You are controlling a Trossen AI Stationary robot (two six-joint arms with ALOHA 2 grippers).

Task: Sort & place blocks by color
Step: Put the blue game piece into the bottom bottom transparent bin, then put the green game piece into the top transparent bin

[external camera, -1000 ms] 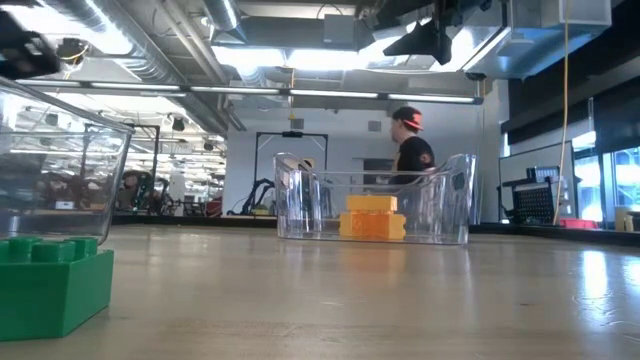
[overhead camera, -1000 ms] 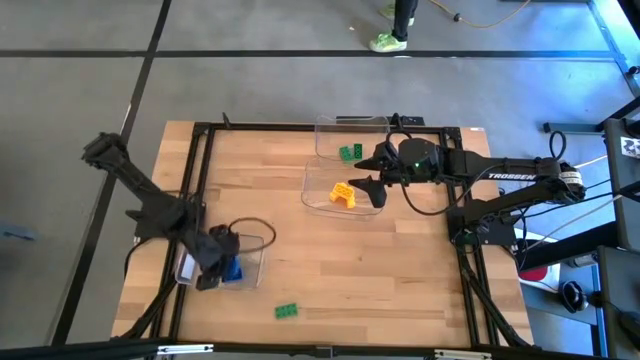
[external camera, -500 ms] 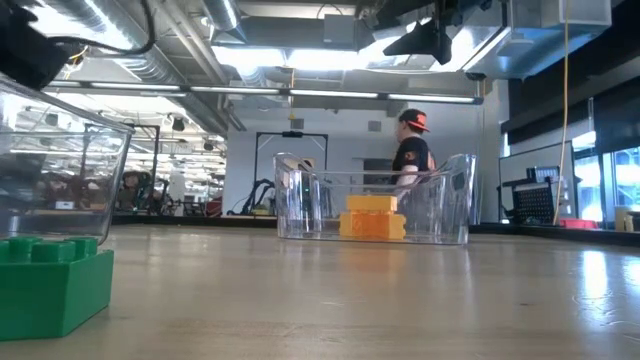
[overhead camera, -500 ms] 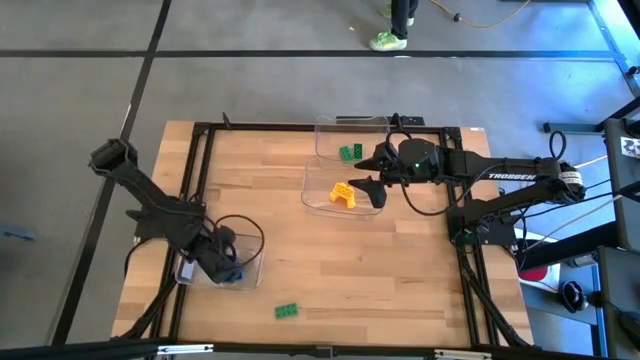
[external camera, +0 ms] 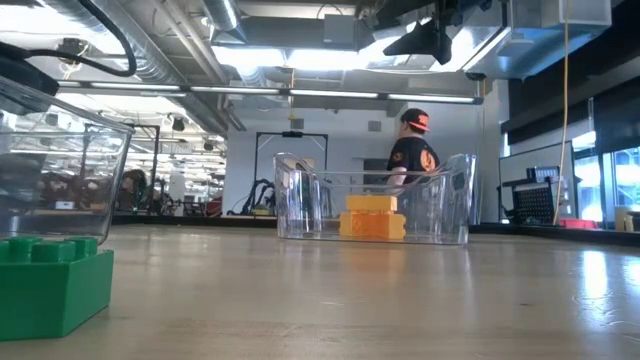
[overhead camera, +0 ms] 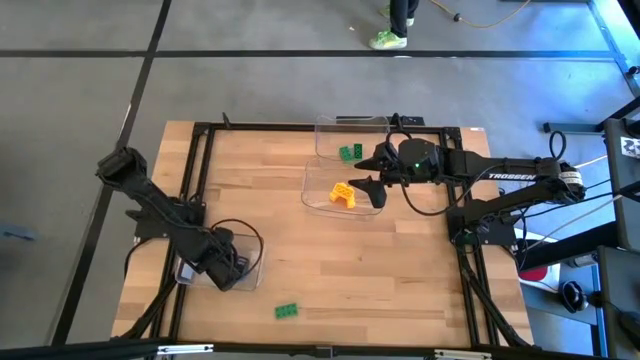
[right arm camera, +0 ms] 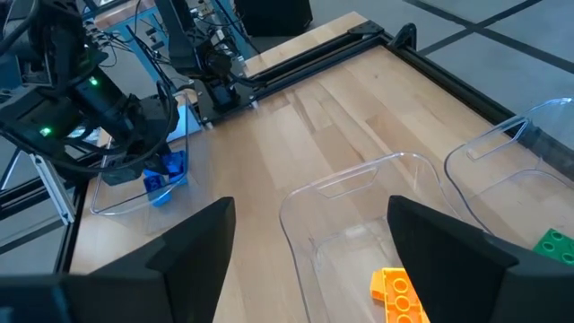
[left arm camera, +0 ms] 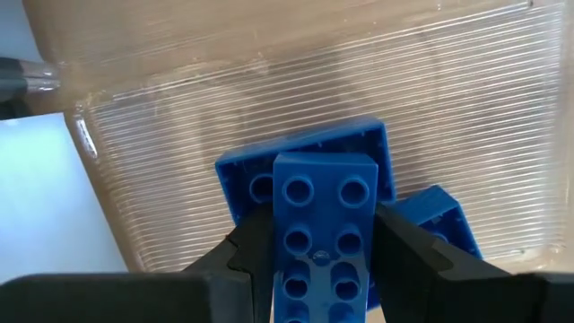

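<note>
**Sorting well advanced, one green block left out**

A blue block (left arm camera: pixel 321 224) was held clamped between the fingers of the left end effector (overhead camera: pixel 222 268), low inside the clear bin (overhead camera: pixel 252 272) at the near left of the wooden surface (overhead camera: pixel 400 280). Beneath it, two more blue blocks (left arm camera: pixel 429 215) lay on the bin floor, so three blue were counted, the third not yet released. Yellow-orange blocks (overhead camera: pixel 343 195) sat in the middle bin (overhead camera: pixel 312 192); two were made out stacked in the low view, and a third could not be confirmed. In the far bin (overhead camera: pixel 330 135) two green blocks (overhead camera: pixel 349 153) were seen. One green block (overhead camera: pixel 287 311) lay loose on the surface near the front edge, well apart from every bin, and was judged the main piece left to sort. The right end effector (overhead camera: pixel 372 172) was held spread open above the middle bin, grasping nothing. Three bins were counted in all.
</note>
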